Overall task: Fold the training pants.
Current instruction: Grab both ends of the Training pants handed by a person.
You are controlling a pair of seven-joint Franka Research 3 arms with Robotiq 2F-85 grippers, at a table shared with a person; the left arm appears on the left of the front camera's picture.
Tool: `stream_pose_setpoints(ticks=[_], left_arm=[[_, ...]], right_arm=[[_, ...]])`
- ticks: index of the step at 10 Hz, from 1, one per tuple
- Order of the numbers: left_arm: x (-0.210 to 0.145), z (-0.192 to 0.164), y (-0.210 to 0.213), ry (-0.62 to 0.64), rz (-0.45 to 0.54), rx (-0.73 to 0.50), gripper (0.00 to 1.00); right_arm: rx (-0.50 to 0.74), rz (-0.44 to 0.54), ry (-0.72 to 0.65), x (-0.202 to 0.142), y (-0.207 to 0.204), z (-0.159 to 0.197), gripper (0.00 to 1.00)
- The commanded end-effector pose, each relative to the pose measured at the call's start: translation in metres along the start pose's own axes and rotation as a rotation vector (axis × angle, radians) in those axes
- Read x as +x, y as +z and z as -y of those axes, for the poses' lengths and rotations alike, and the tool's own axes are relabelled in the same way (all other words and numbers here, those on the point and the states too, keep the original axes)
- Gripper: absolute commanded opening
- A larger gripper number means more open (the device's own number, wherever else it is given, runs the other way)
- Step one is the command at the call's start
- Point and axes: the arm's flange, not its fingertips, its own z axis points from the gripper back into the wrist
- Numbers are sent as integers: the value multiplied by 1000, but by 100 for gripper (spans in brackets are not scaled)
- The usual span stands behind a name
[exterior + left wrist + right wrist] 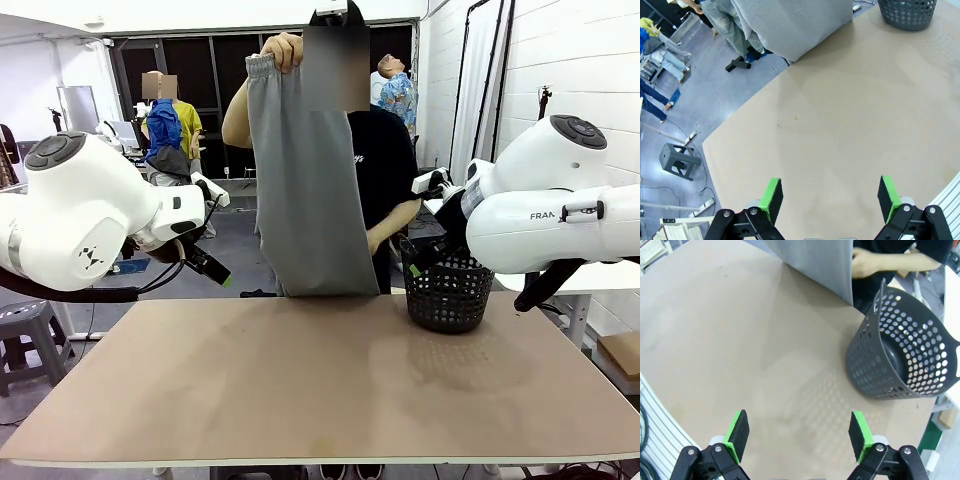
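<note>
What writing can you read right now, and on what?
"FRAN", on the right arm; the rest is hidden.
White print on the person's black shirt: mostly behind the training pants, unreadable.
Small label on a white frame near the floor: too small to read.

- A person stands at the far edge of the table (300, 390), one hand (283, 50) raised high and gripping the gathered waistband of the training pants (305, 190).
- The light grey pants hang straight down as one long panel, and their lower end reaches the far edge near its middle.
- The person's other hand (378, 238) sits low at the pants' right side.
- A black mesh basket (447, 292) stands upright near the far right corner.
- The left gripper (213, 266) hangs over the left part of the table, well apart from the pants.
- The right gripper (418, 260) is near the basket but not touching it.
</note>
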Motion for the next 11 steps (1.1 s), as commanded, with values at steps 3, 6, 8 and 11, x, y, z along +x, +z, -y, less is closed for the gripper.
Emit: stream_pose_setpoints(ticks=[3, 6, 8, 11], left_arm=[[1, -2, -2, -13, 11, 6, 100], [1, -2, -2, -13, 11, 6, 100], [1, -2, -2, -13, 11, 6, 100], [1, -2, -2, -13, 11, 6, 100]], right_arm=[[-2, 6, 0, 1, 0, 0, 100], [-2, 6, 0, 1, 0, 0, 100], [-2, 6, 0, 1, 0, 0, 100], [-2, 6, 0, 1, 0, 0, 100]])
